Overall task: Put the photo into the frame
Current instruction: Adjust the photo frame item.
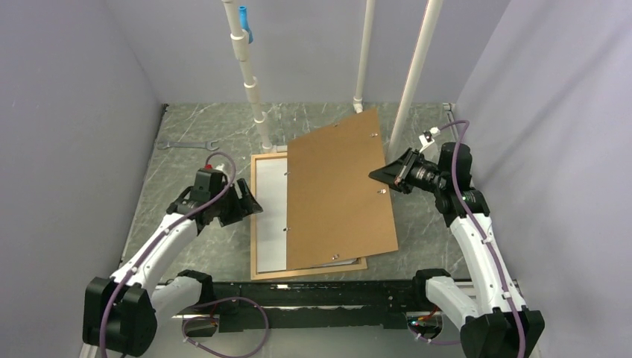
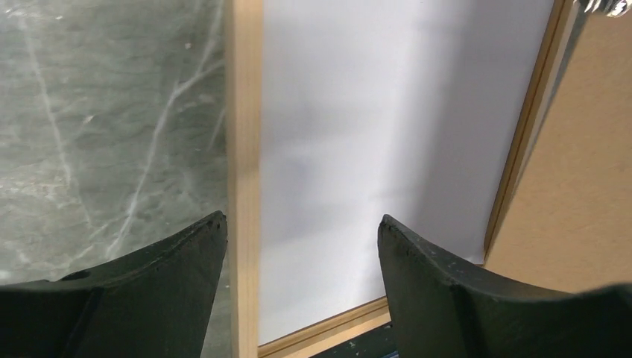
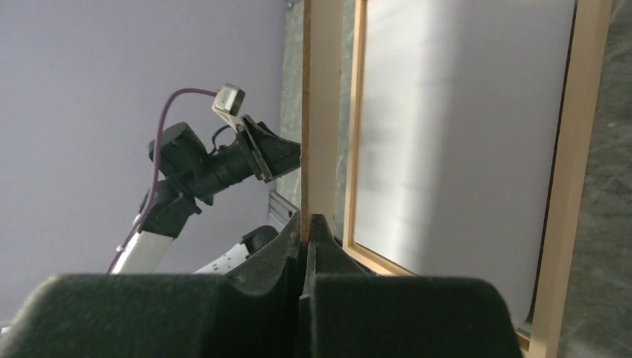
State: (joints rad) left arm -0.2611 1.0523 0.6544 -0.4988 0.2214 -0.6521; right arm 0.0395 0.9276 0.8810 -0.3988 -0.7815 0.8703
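**Item 1. Left gripper (image 2: 299, 227).** The jaws stand apart and hold nothing. They straddle the frame's outer strip, with bare table (image 2: 97, 112) under one finger and white paper under the other.

**Item 2. The frame (image 2: 244, 149).** Thin pale wooden strips, lying flat on the table. One long strip runs directly below the left jaws. The rest extends away from them and under the panel.

**Item 3. The photo (image 2: 387, 134).** It lies inside the frame with its blank white back up, just inward of the left jaws. The strip of it that shows looks flat and sits within the frame's strips. Most of it is covered, so the seating elsewhere cannot be told.

**Item 4. Right gripper (image 3: 309, 224).** The jaws are clenched on the thin edge of the backing panel.

**Item 5. Backing panel (image 1: 339, 198).** Brown hardboard, skewed over the frame. It is raised at the held edge, and the frame and photo show beneath it beyond the right jaws.

**Item 6. Beyond both jaws.** A wrench (image 1: 186, 145), and white pipes (image 1: 250, 82) right by the frame's back edge.

**Handling note (judgement).** The photo appears to be placed, and closing the back looks to be the step in hand. To do it well:
- Draw the left jaws clear of the strip first.
- Turn the panel until its edges run parallel with the frame.
- Lower the panel gently so the print is neither shifted nor creased.
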